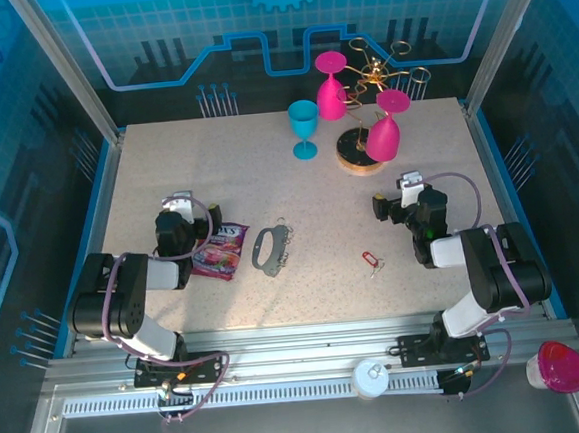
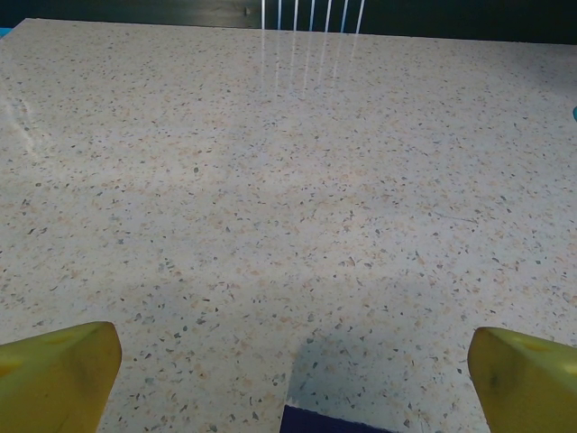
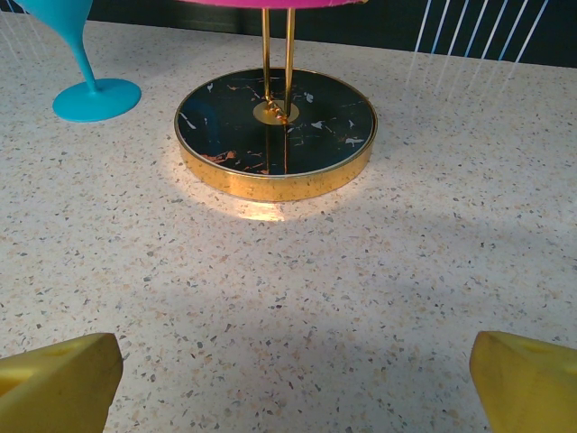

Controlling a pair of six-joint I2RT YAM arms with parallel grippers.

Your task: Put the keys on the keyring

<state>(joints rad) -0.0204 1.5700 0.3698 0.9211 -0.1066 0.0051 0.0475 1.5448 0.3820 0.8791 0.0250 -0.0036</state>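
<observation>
The keyring (image 1: 267, 251), a dark grey oval loop with small silver wire rings (image 1: 285, 231) at its far end, lies flat on the speckled table (image 1: 298, 196) near the middle front. The keys (image 1: 371, 262), a tiny silver piece joined to a red tag, lie apart to its right. My left gripper (image 1: 178, 201) sits left of the keyring, beyond a purple packet, and is open over bare table; its yellow fingertips (image 2: 56, 374) stand wide apart. My right gripper (image 1: 408, 181) hovers behind and right of the keys, open, with wide yellow fingertips (image 3: 527, 381) and nothing between them.
A purple snack packet (image 1: 220, 250) lies between the left arm and the keyring. At the back stand a teal glass (image 1: 304, 127) and a gold wire rack (image 1: 363, 156) holding pink glasses (image 1: 383, 135). The rack's black round base (image 3: 275, 126) faces the right gripper.
</observation>
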